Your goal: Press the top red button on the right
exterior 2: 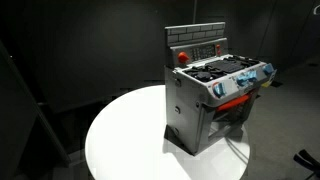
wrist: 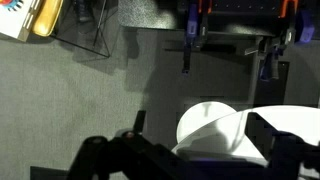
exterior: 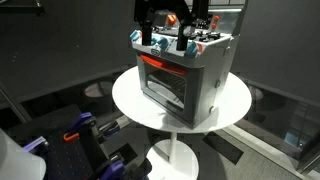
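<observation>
Wrist view: hand [wrist: 197, 140] spread, the two dark fingers well apart at the bottom edge, nothing pinched. Between them only grey floor [wrist: 80, 90] and a white slice of the round surface [wrist: 205, 115] show. There is no stove and no button in this view, so the hand isn't aimed at the target yet.

In an exterior view the hand [exterior: 167, 30] shows as a dark shape at the top of the picture, in line with the stove top. Can't tell if it is right over it or behind it.

Toy stove [exterior 2: 200, 105] stands upright on the surface, toward one rim. Burners [exterior 2: 225, 70] are on top and the upright back panel [exterior 2: 195, 40] rises at the far edge.

Red button [exterior 2: 182, 57] sits on that panel, low and near one end, just behind the burners, facing the stove's front. I take it for the target, since it's the upper of the two small red ones at the panel's right end.

Key relation: the button face is vertical, so the press axis is roughly level, running over the burners into the panel. The hand probably has to drop and turn toward the panel, and closing the fingers first would give one firm tip. Risk: clipping the burners or shoving the light stove.
</observation>
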Robot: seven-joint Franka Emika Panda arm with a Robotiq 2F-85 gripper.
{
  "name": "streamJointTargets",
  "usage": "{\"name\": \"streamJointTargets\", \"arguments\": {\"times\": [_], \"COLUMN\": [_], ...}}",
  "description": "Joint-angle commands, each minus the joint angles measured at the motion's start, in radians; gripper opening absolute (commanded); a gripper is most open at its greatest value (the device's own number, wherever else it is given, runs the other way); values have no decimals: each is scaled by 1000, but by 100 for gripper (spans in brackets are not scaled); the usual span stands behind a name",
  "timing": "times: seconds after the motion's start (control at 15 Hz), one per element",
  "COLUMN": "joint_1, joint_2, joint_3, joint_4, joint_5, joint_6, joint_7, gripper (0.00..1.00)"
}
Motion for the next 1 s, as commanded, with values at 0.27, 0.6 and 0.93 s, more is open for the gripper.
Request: {"name": "streamJointTargets", "arguments": {"times": [0.27,0.6,0.93], "joint_1": [7,25,42], "joint_2": [11,30,91], "joint_3": [-1,17,46], "joint_4": [16,66,141], "joint_5": [8,27,22], "joint_6": [48,182,316], "joint_7": [28,71,123], "gripper": [100,100,100]}}
